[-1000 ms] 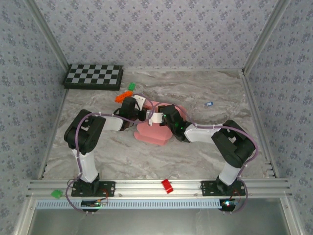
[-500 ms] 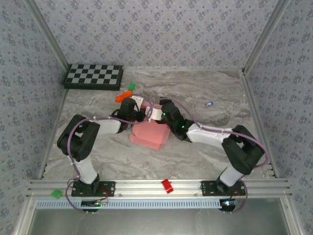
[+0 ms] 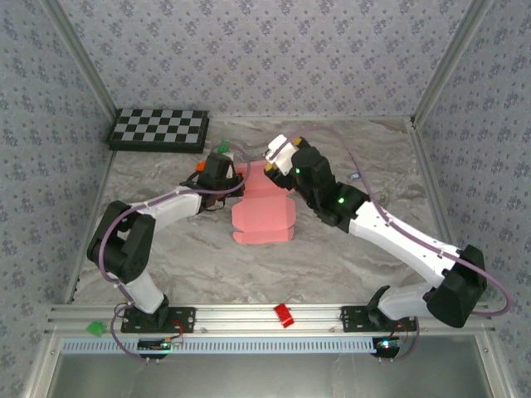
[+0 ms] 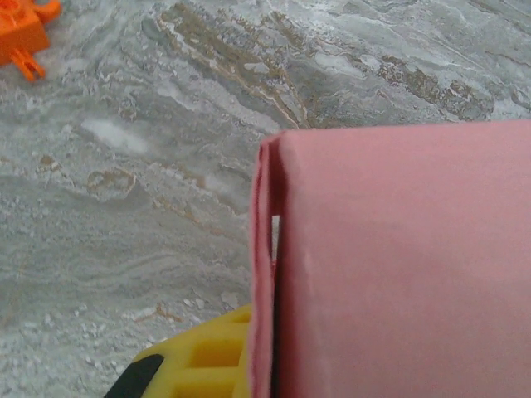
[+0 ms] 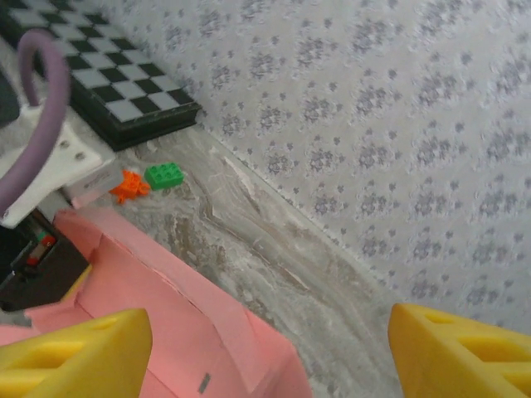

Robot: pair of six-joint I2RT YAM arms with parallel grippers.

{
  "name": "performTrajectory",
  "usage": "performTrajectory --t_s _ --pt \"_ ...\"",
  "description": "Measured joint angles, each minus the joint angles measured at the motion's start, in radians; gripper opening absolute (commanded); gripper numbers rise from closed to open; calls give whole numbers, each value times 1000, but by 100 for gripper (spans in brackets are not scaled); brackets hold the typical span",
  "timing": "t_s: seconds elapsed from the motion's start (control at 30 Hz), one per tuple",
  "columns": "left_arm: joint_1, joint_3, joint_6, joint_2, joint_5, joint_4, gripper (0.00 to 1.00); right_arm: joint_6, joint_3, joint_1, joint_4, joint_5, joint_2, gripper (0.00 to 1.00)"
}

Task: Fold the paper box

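The pink paper box (image 3: 262, 219) lies partly folded on the marble table, mid-table. My left gripper (image 3: 237, 184) is at the box's back-left edge, shut on a thin pink wall of it. In the left wrist view that folded card (image 4: 398, 265) fills the right side, with one yellow finger (image 4: 195, 365) pressed against its left face and the other hidden behind it. My right gripper (image 3: 278, 154) hangs raised above the box's far end, open. Its yellow fingers (image 5: 75, 361) stand wide apart with nothing between them, the pink box (image 5: 178, 327) below.
A checkerboard (image 3: 159, 129) lies at the back left. An orange piece (image 3: 202, 165) and a green brick (image 3: 222, 148) sit just behind the left gripper. A small blue object (image 3: 355, 177) lies at the right. A red block (image 3: 284, 315) rests on the front rail.
The right gripper opened, let go of the box and rose towards the back. The left arm rose a little, still gripping, and the box now lies flatter on the table.
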Motion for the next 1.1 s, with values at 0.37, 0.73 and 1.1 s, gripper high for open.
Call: performTrajectory --t_s 0.37,0.73,1.1 --pt "0 111 -175 0 39 -280 0 326 243 -147 -367 -143 109 66" --pt "0 144 -224 0 73 -374 0 433 398 -214 -533 -315 288 23" --pt "-1 144 -231 0 80 -387 0 446 497 -241 -592 -359 410 6"
